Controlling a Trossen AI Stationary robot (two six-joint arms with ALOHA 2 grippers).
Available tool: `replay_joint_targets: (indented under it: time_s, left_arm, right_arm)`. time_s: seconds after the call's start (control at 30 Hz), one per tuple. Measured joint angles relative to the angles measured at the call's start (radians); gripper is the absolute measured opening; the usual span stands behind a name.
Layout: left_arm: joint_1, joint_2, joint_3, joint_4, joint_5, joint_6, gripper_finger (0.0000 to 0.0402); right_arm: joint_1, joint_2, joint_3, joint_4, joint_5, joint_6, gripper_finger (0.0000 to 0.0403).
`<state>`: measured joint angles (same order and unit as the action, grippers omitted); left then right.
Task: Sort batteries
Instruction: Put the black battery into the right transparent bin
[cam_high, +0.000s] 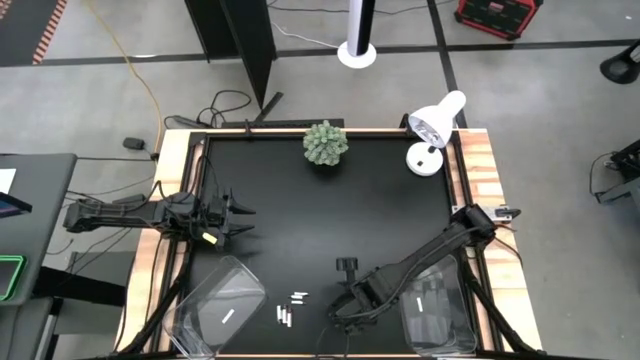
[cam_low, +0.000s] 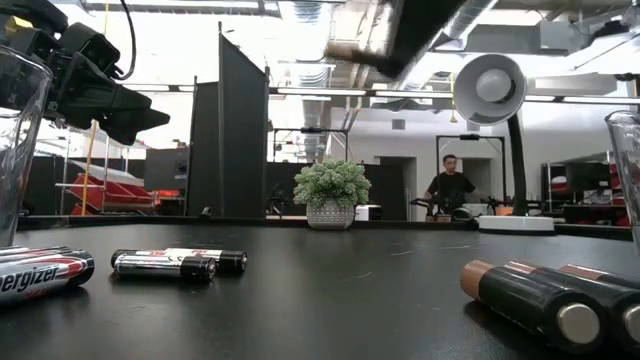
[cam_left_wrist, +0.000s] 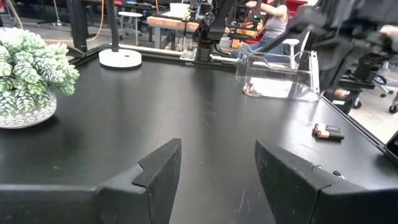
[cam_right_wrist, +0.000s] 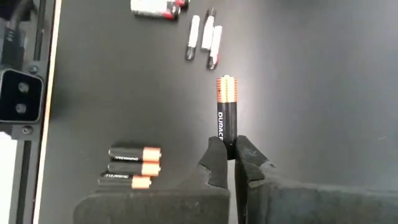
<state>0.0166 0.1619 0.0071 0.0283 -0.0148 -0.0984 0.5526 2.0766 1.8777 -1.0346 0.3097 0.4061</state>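
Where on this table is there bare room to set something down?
Bare: the wide black middle between the potted plant, lamp and left gripper. Crowded: the near edge, with two clear bins, loose batteries, and the right gripper holding a battery.

"DURACELL" runs along the held battery (cam_right_wrist: 226, 112); "energizer" marks a tabletop battery (cam_low: 45, 275).

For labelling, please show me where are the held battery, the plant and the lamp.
held battery (cam_right_wrist: 226, 115), right wrist view, black middle of its body.
plant (cam_high: 326, 142), high view, centre of leaves.
lamp (cam_high: 437, 119), high view, white shade.
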Motion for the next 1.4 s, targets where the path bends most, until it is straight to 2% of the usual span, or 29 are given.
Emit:
replay_joint_targets:
  time_s: [0.17, 0.37, 0.57, 0.77, 0.97, 1.17, 1.4]
  left_arm:
    - [0.0, 0.0, 0.0, 0.0, 0.0, -0.003, 0.02]
    - [0.0, 0.0, 0.0, 0.0, 0.0, -0.006, 0.02]
    - [0.0, 0.0, 0.0, 0.0, 0.0, -0.007, 0.02]
    - [0.0, 0.0, 0.0, 0.0, 0.0, -0.007, 0.02]
    - [0.0, 0.0, 0.0, 0.0, 0.0, 0.0, 0.02]
    - [0.0, 0.0, 0.0, 0.0, 0.0, 0.0, 0.02]
    - [0.0, 0.0, 0.0, 0.0, 0.0, -0.002, 0.02]
  right_arm:
    - [0.001, -0.033, 0.045, -0.105, 0.06, -0.017, 0.0003]
    - [0.023, -0.128, 0.042, -0.282, 0.159, 0.076, 0.0003]
    - [0.075, -0.258, -0.062, -0.364, 0.196, 0.241, 0.0003]
    - [0.143, -0.372, -0.223, -0.332, 0.196, 0.418, 0.0003]
    - [0.196, -0.424, -0.323, -0.299, 0.189, 0.55, 0.0003]
    - [0.22, -0.449, -0.361, -0.188, 0.148, 0.562, 0.0003]
    - [0.218, -0.456, -0.362, -0.054, 0.129, 0.498, 0.0003]
